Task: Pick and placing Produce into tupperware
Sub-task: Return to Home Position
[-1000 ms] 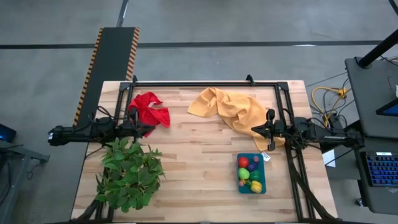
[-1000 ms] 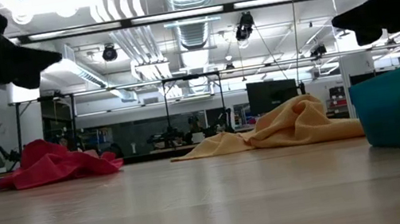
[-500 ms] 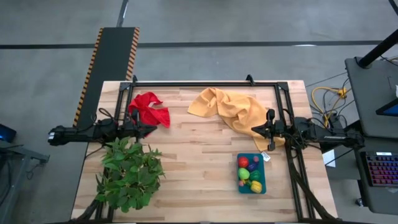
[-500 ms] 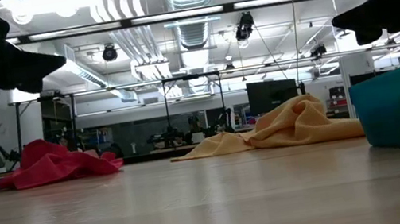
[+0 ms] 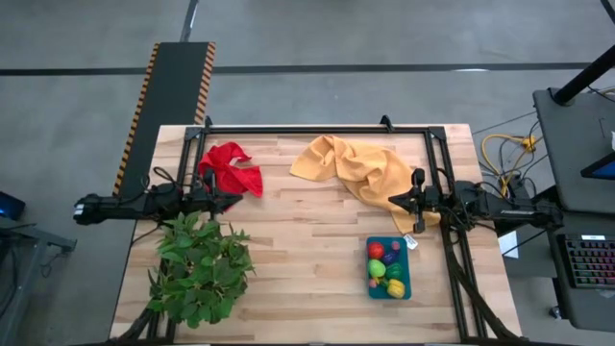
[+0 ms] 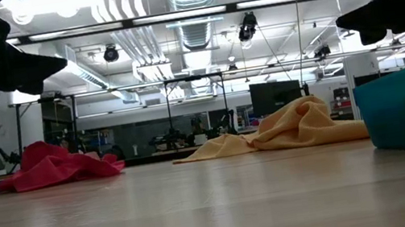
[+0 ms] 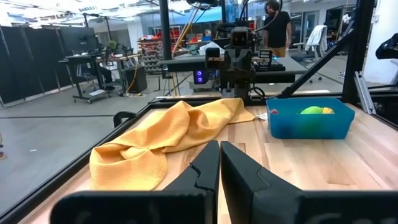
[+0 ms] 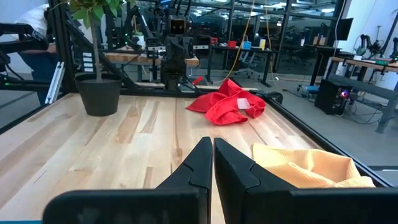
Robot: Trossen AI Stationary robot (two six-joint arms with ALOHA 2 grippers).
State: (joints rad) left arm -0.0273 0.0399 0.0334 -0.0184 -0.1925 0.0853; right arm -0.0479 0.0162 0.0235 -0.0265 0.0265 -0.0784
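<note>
**Left arm is settling while the filled tupperware is waiting**

The left arm (image 5: 144, 205) is sitting slightly differently from a second ago: seen from bench height, its dark outline is showing larger. Over the last half second it is no longer shifting. The right arm (image 5: 480, 204) is not budging at all. To my eye both are parking, not reaching for anything.

The produce (image 5: 382, 269) is lying inside the tupperware (image 5: 408, 281), with red, lime green and yellow pieces showing. I am not seeing any loose piece on the bench (image 5: 298, 245) around the tupperware, so the job is looking finished.

Both sets of jaws are staying clenched, their fingers all but meeting, and they are gripping nothing and touching nothing. The right arm's jaws are hanging near the tupperware, over the edge of the yellow cloth (image 5: 356, 165). The left arm's jaws are hanging well apart from the tupperware, beyond the plant (image 5: 199, 269) and by the red cloth (image 5: 231, 168).
</note>
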